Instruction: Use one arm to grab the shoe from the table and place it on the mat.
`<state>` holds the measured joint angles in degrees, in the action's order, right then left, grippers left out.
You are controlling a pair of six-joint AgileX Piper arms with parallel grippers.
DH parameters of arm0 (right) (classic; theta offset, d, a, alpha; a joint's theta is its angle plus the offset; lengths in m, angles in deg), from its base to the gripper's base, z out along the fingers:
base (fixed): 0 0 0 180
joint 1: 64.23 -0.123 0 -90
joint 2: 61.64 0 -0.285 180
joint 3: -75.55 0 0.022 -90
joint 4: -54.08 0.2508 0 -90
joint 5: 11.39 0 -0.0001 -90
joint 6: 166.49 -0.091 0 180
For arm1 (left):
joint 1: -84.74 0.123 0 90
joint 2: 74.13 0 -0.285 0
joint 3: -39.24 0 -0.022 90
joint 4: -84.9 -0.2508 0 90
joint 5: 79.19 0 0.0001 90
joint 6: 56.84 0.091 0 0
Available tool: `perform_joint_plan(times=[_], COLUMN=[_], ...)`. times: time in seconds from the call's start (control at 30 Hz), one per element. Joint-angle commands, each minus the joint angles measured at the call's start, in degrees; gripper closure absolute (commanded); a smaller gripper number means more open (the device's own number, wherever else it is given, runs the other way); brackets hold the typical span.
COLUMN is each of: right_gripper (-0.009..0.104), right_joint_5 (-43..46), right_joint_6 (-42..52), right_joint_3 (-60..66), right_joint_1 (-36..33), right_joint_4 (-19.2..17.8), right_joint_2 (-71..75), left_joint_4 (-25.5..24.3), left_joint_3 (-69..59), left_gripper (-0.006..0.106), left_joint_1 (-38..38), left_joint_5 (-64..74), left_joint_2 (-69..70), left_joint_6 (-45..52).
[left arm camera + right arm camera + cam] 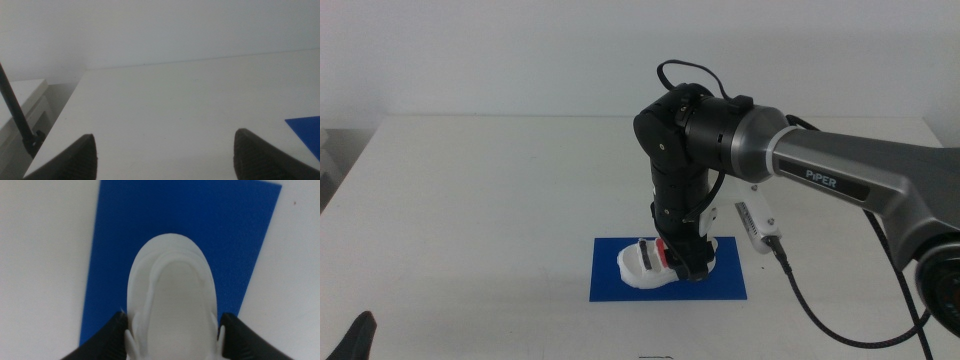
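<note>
1. I see the table [470,200] filling most of the middle view, plain white from edge to edge.
2. The right arm [840,175] reaches in from the right of the frame and bends down at the centre, a black cable looping off it toward the lower right.
3. The mat [610,280], flat and dark blue, lies just below centre in the middle view.
4. The shoe [645,268] sits on the mat, its white sole resting on the blue; in my right wrist view its rounded end [172,295] lies over the blue.
5. The right gripper [682,262] is clenched on the shoe, one dark jaw pressed to each side of it.
6. The left gripper [165,155] waits at the lower left corner of the middle view, jaws spread wide and holding nothing.
</note>
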<state>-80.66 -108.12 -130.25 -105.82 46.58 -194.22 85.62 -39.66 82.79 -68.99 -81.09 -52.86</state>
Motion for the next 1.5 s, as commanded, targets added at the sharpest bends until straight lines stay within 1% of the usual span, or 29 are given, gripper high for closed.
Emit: perform_joint_plan(times=[0.0,0.1,0.17,0.23,0.4,0.53,0.63,0.67,0.7,0.8,0.87,0.93,1.07,1.1,1.27,1.37,1.47], right_gripper=[0.096,0.096,0.096,0.096,0.096,0.096,0.096,0.069,0.061,0.048,0.042,0.040,0.039,0.039,0.039,0.039,0.039], right_joint_5=[-5.28,-5.28,-5.28,-5.26,-5.26,-5.03,-4.56,-3.57,-3.49,-3.56,-3.16,-3.15,-3.01,-3.01,-5.25,-5.28,-5.28], right_joint_6=[-0.93,-0.93,-0.93,-0.93,-0.93,-0.93,-0.93,-0.93,-0.93,-0.93,-0.64,0.15,0.61,0.61,1.02,2.57,8.27], right_joint_3=[-2.19,-2.53,-2.57,-2.57,-2.57,-2.57,-2.57,-2.57,-2.57,-2.57,-2.57,-2.57,-2.57,-2.60,-2.68,-2.68,-2.68], right_joint_1=[0.72,0.72,0.88,1.41,1.95,1.95,1.95,1.95,1.95,1.90,1.90,1.90,1.90,1.90,1.84,1.84,1.84], right_joint_4=[0.63,0.68,-0.35,0.50,1.05,2.19,2.25,0.66,-0.53,-2.02,-2.44,-2.45,-2.45,-1.49,-0.27,-1.03,-2.32], right_joint_2=[2.60,2.10,2.05,2.05,2.05,2.05,2.05,2.05,2.05,2.05,2.05,2.05,2.05,2.82,6.44,10.00,14.23], left_joint_4=[0.49,0.49,0.49,0.49,0.49,0.49,0.49,0.49,0.49,0.49,0.49,0.49,0.49,0.49,0.49,0.49,0.49], left_joint_3=[0.19,0.19,0.19,0.19,0.19,0.19,0.19,0.19,0.19,0.19,0.19,0.19,0.19,0.19,0.19,0.19,0.19], left_gripper=[0.007,0.007,0.007,0.007,0.007,0.007,0.007,0.007,0.007,0.007,0.007,0.007,0.007,0.007,0.007,0.007,0.007], left_joint_1=[-0.22,-0.22,-0.22,-0.22,-0.22,-0.22,-0.22,-0.22,-0.22,-0.22,-0.22,-0.22,-0.22,-0.22,-0.22,-0.22,-0.22], left_joint_5=[-4.74,-4.74,-4.74,-4.74,-4.74,-4.74,-4.74,-4.74,-4.74,-4.74,-4.74,-4.74,-4.74,-4.74,-4.74,-4.74,-4.74], left_joint_2=[1.10,1.10,1.10,1.10,1.10,1.10,1.10,1.10,1.10,1.10,1.10,1.10,1.10,1.10,1.10,1.10,1.10], left_joint_6=[-0.84,-0.84,-0.84,-0.84,-0.84,-0.84,-0.84,-0.84,-0.84,-0.84,-0.84,-0.84,-0.84,-0.84,-0.84,-0.84,-0.84])
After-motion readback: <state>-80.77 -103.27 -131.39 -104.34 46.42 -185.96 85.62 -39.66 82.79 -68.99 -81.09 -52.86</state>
